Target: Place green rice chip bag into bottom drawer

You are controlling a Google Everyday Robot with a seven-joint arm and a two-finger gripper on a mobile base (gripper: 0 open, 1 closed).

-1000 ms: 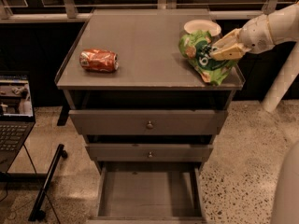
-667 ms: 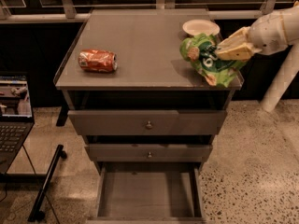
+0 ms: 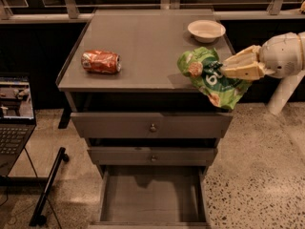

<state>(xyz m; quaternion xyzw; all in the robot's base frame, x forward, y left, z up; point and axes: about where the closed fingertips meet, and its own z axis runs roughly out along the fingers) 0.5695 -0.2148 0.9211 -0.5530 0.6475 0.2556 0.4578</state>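
My gripper (image 3: 228, 68) comes in from the right and is shut on the green rice chip bag (image 3: 211, 78). It holds the crinkled bag in the air over the front right corner of the grey cabinet top (image 3: 143, 46), with the bag's lower end hanging past the front edge. The bottom drawer (image 3: 151, 199) is pulled open below, its flat grey floor showing. The two upper knobbed drawers are shut.
A crushed red-orange can (image 3: 100, 61) lies on the left of the cabinet top. A white bowl (image 3: 206, 30) sits at the back right. A laptop (image 3: 14, 113) stands at the left, with a black bar (image 3: 47, 187) on the floor beside the cabinet.
My gripper has lifted the bag off the cabinet top and carried it forward toward the front right edge. The bowl behind it is now uncovered.
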